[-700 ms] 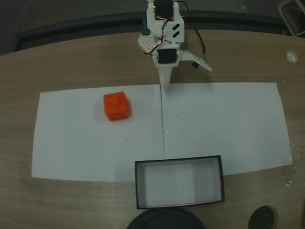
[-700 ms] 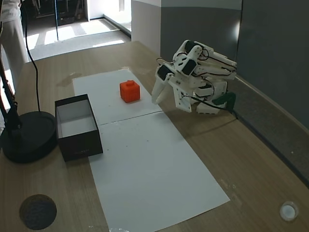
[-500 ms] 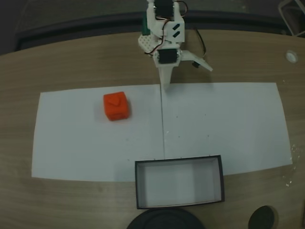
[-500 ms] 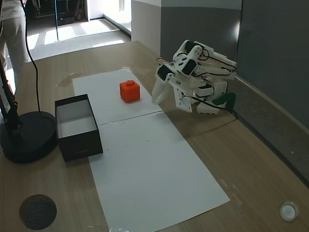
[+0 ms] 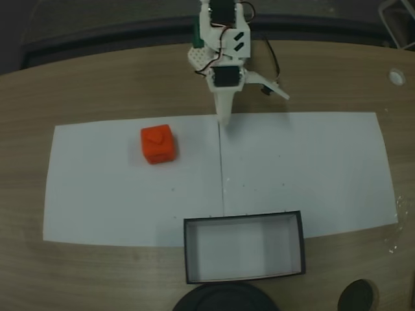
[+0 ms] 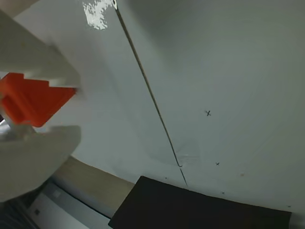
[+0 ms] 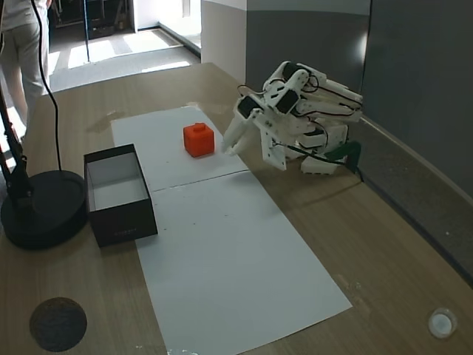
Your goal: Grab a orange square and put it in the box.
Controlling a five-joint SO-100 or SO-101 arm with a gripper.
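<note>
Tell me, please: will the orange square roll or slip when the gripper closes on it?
The orange square looks like a flat-sided block resting on white paper, so it probably slides rather than rolls. Its rounded edges could let a loose grip slip. It seems rigid.

A wooden table [image 5: 97, 84] is covered by white paper sheets [image 5: 311, 168]. The orange square [image 5: 158, 144] and the box [image 5: 244, 248] are set on the paper.

Bare white paper [image 5: 117, 194] between claw [image 5: 224, 116] and orange square [image 5: 158, 144]
</note>
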